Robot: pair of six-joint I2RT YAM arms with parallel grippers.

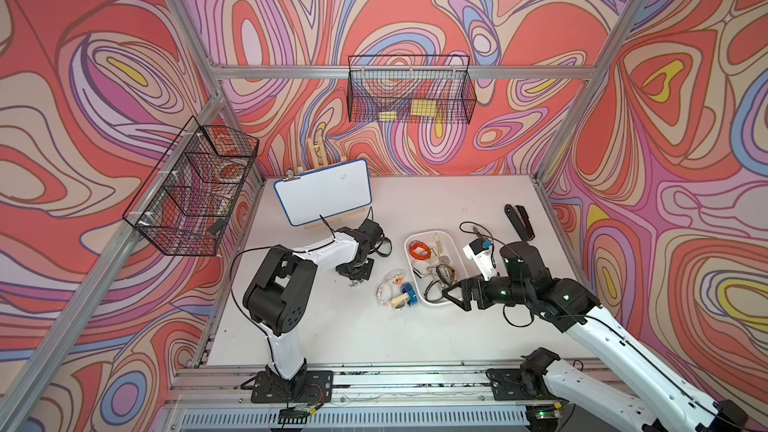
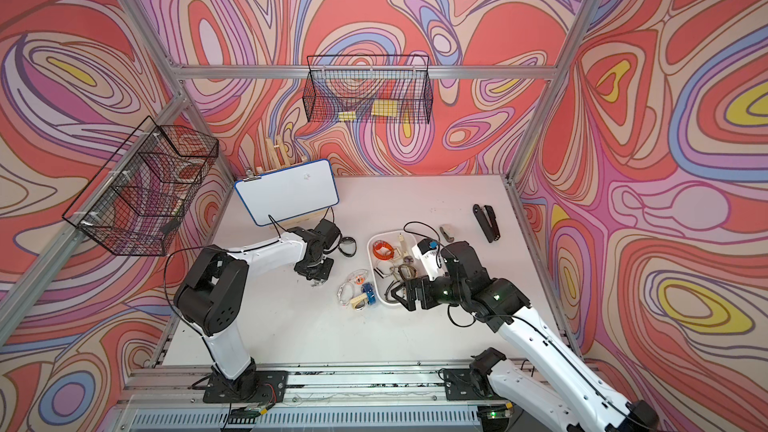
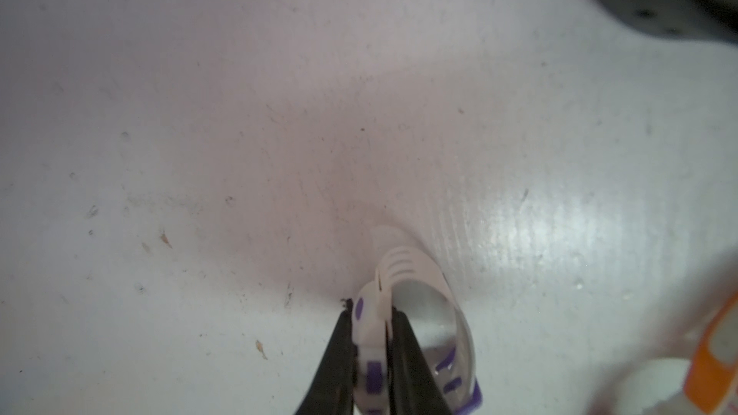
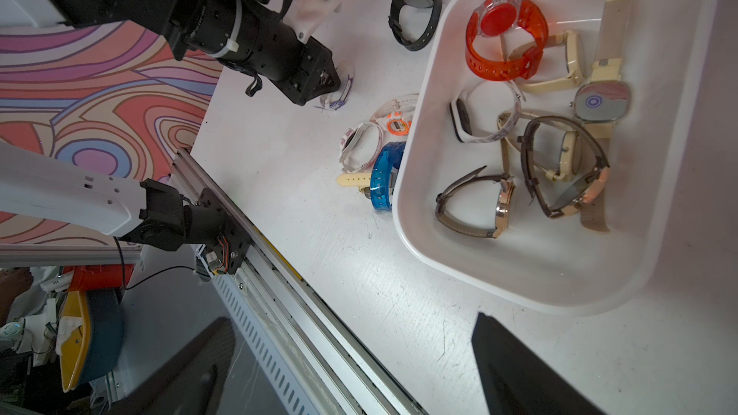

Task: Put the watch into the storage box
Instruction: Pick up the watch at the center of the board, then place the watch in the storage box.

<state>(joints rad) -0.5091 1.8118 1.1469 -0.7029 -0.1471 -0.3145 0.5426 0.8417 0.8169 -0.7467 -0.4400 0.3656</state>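
Left gripper (image 3: 371, 315), its fingers cut off by the wrist view's edge, clamps the strap of a white-and-purple watch (image 3: 415, 285) with its dial hidden, on the table apart from the storage box (image 4: 539, 265). Right gripper (image 1: 452, 296) gapes wide by the box's end.

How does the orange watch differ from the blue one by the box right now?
The orange watch lies inside the storage box; the blue watch lies outside on the table, beside its wall. The orange watch shows a round red disc; the blue watch shows mostly strap. Both are see-through plastic loops.
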